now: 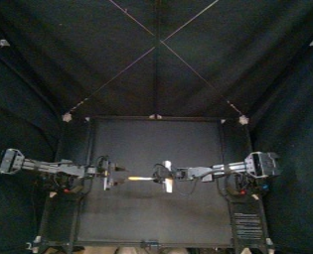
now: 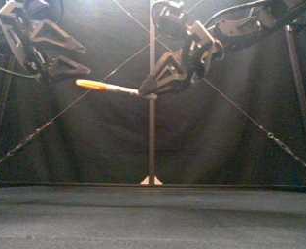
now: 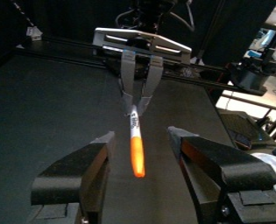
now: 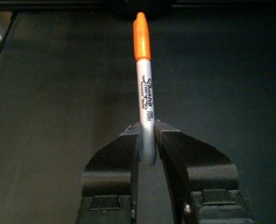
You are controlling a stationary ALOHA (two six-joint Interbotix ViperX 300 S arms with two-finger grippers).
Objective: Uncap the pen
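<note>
Marker pen (image 2: pixel 106 88), orange cap (image 4: pixel 140 31) on a pale printed barrel, lying level in the air above the worktop (image 1: pixel 159 213). We see the right fingers (image 4: pixel 173 149) clamped on the barrel. The left fingers (image 3: pixel 84 162) stand wide near the cap, apart from it.

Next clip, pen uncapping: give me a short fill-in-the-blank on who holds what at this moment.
1. The marker pen is clamped by the ___ alone.
2. Its cap is ___ in colour and sits on the pen.
3. The left gripper has its jaws ___, one on each side of the cap.
4. The pen is held ___ the table, not lying on it.
Missing words: right gripper; orange; open; above.
</note>
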